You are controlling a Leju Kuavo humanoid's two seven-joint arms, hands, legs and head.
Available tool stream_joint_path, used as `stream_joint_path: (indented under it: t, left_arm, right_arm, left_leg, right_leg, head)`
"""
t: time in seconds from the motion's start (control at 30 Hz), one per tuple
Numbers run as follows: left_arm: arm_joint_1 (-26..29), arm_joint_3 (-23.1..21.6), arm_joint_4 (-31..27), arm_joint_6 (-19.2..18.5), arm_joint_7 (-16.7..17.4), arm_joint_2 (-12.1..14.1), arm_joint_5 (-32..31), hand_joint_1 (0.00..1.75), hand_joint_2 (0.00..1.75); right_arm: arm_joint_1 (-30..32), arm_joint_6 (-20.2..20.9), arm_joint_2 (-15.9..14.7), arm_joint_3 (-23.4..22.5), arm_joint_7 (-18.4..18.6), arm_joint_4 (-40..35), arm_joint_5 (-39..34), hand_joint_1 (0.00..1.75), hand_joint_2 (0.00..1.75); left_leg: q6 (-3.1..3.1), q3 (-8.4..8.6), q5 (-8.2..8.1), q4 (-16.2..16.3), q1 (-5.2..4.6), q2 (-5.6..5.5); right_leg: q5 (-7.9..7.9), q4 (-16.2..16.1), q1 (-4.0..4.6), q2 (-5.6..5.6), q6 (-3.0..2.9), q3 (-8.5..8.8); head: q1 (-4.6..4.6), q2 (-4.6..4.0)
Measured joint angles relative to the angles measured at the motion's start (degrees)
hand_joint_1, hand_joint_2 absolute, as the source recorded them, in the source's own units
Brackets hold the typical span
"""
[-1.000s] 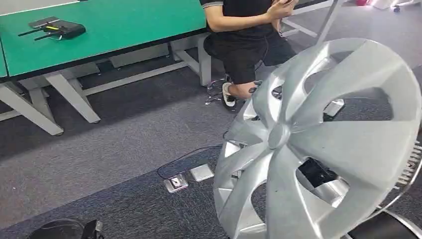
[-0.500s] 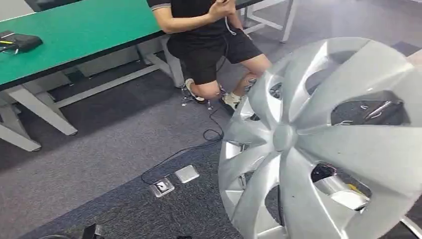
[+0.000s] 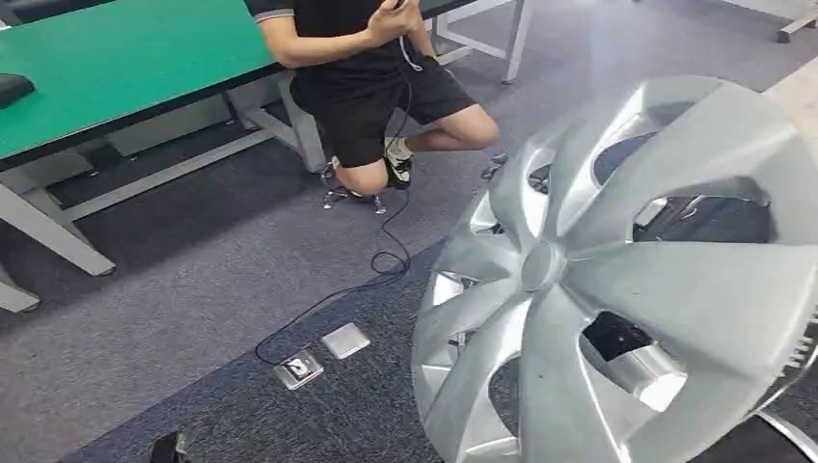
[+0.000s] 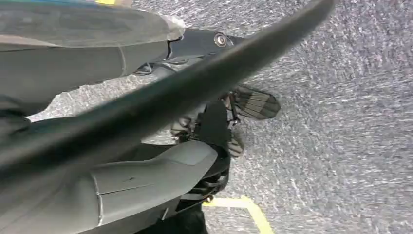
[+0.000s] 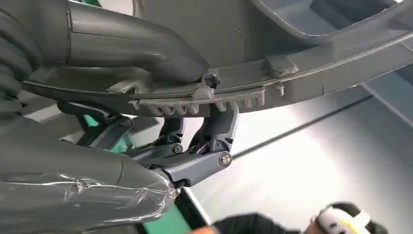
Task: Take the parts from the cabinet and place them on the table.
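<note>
A large silver hubcap point(image 3: 617, 280) with curved spokes stands upright close in front of me, covering the right half of the head view. In the left wrist view a dark strip point(image 4: 195, 83) runs slantwise in front of my left hand point(image 4: 97, 58), grey thumb on one side and dark fingers point(image 4: 214, 44) on the other. In the right wrist view my right hand point(image 5: 122, 48) grips the ribbed rim point(image 5: 204, 100), thumb above and fingers point(image 5: 195, 161) below. Through a spoke opening I see a silver and black part point(image 3: 632, 352) behind the hubcap.
A green table point(image 3: 116, 58) on white legs stands at the far left, with a black device point(image 3: 12, 89) at its edge. A person in black point(image 3: 376, 68) sits beside it. A black cable point(image 3: 328, 299) runs over the grey carpet to two floor plates point(image 3: 318, 355).
The whole picture has shifted left, so the camera has turned right. The hubcap keeps its place in my view, still held by my right hand.
</note>
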Motion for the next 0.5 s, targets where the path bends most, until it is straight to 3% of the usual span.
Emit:
stream_joint_path:
  t: [0.03, 0.07, 0.1, 0.13, 0.17, 0.2, 0.23, 0.3, 0.33, 0.37, 0.43, 0.47, 0.5]
  left_arm:
    - [0.0, 0.0, 0.0, 0.0, 0.0, -0.1, 0.0, 0.0, 1.75]
    - [0.0, 0.0, 0.0, 0.0, 0.0, -0.2, 0.0, 0.0, 1.75]
    - [0.0, 0.0, 0.0, 0.0, 0.0, -0.2, 0.0, 0.0, 1.75]
    - [0.0, 0.0, 0.0, 0.0, 0.0, -0.2, -0.1, 0.0, 1.75]
    - [-0.1, 0.0, 0.0, 0.0, 0.0, -0.1, -0.1, 0.0, 1.75]
    - [-0.1, 0.0, 0.0, 0.0, 0.0, 0.0, -0.2, 0.0, 1.75]
    - [-0.1, 0.0, 0.0, 0.0, 0.0, -0.1, -0.3, 0.0, 1.75]
    - [-0.2, 0.0, 0.0, 0.0, 0.0, -0.1, -0.3, 0.0, 1.75]
    - [-0.3, 0.0, 0.0, 0.0, 0.0, -0.1, -0.3, 0.0, 1.75]
    - [-0.4, 0.0, 0.0, 0.0, 0.0, -0.1, -0.3, 0.0, 1.75]
    - [-0.4, 0.0, 0.0, 0.0, 0.1, -0.1, -0.3, 0.0, 1.75]
    - [-0.3, 0.0, 0.0, 0.0, 0.2, -0.1, -0.3, 0.0, 1.75]
    - [-0.3, 0.0, 0.0, 0.0, 0.2, -0.1, -0.3, 0.0, 1.75]
  right_arm:
    - [0.1, 0.0, -0.1, 0.0, 0.0, 0.0, 0.0, 1.75, 1.75]
    - [0.1, 0.0, -0.1, -0.1, 0.0, 0.0, 0.1, 1.75, 1.75]
    - [0.0, 0.0, -0.1, -0.2, 0.0, 0.0, 0.2, 1.75, 1.75]
    - [0.0, 0.0, -0.1, -0.2, 0.0, 0.0, 0.3, 1.75, 1.75]
    - [-0.2, -0.1, -0.1, -0.2, 0.0, 0.0, 0.4, 1.75, 1.75]
    - [-0.1, -0.1, -0.1, -0.2, 0.0, 0.0, 0.3, 1.75, 1.75]
    - [0.1, -0.3, -0.2, -0.4, 0.0, 0.0, 0.3, 1.75, 1.75]
    - [0.2, -0.4, -0.3, -0.5, 0.0, -0.1, 0.3, 1.75, 1.75]
    - [0.1, -0.4, -0.3, -0.6, 0.0, -0.1, 0.3, 1.75, 1.75]
    - [0.0, -0.4, -0.3, -0.7, 0.0, -0.1, 0.3, 1.75, 1.75]
    - [0.2, -0.4, -0.3, -0.7, 0.0, -0.1, 0.4, 1.75, 1.75]
    - [0.3, -0.3, -0.3, -0.7, 0.1, -0.1, 0.5, 1.75, 1.75]
    - [0.5, -0.3, -0.3, -0.8, 0.1, -0.1, 0.5, 1.75, 1.75]
  left_leg:
    - [-0.11, 0.07, -0.11, 0.1, 0.04, 0.28]
    - [-0.28, 0.2, -0.28, 0.2, 0.14, 0.6]
    - [-0.67, 0.34, -0.61, 0.6, 0.21, 0.95]
    - [-1.07, 0.35, -0.88, 0.8, 0.11, 1.2]
    - [-1.35, 0.04, -1.03, 1.5, -0.4, 1.36]
    - [-1.57, -0.09, -0.85, 1.4, -0.52, 1.62]
    - [-1.66, -0.08, -0.8, 1.4, -0.57, 2.23]
    - [-2.2, 0.01, -1.32, 1.7, -0.35, 3.02]
    - [-2.46, -0.53, -2.75, 3.3, -0.11, 1.36]
    - [-2.53, -2.0, -4.95, 6.8, -0.07, 0.2]
    - [-2.65, -6.8, -9.48, 16.9, -0.13, -0.77]
    - [-2.58, -8.6, -10.37, 20.5, -0.13, -0.88]
    - [-2.42, -9.08, -9.88, 21.2, -0.14, -0.91]
  right_leg:
    - [2.05, -2.9, -0.17, -0.14, 0.13, 1.29]
    - [4.76, -7.8, -0.3, -0.48, 0.24, 3.7]
    - [7.82, -14.2, -0.36, -1.64, 0.35, 6.72]
    - [7.52, -17.1, -0.18, -3.53, 0.44, 7.98]
    - [7.28, -18.2, 0.33, -3.72, -0.23, 8.58]
    - [7.3, -17.7, 0.18, -3.25, -0.89, 8.47]
    - [7.35, -17.6, 0.35, -2.73, -1.15, 8.27]
    - [7.72, -17.9, 0.14, -1.68, -1.94, 8.27]
    - [7.95, -17.9, 0.05, -1.23, -2.32, 8.25]
    - [8.04, -17.9, 0.0, -0.83, -2.61, 8.1]
    - [8.22, -17.9, 0.15, 0.08, -2.97, 7.8]
    - [8.29, -17.9, 0.29, 0.61, -3.09, 7.72]
    - [8.34, -17.9, 0.41, 1.19, -3.17, 7.7]
  head:
    - [0.37, 0.0]
    - [0.61, 0.0]
    - [0.85, 0.0]
    - [1.16, 0.0]
    - [1.77, 0.0]
    - [1.34, 0.0]
    - [0.74, 0.0]
    - [0.48, 0.0]
    - [0.15, 0.0]
    - [-0.24, 0.0]
    - [-1.29, 0.0]
    - [-1.53, 0.0]
    - [-1.75, 0.0]
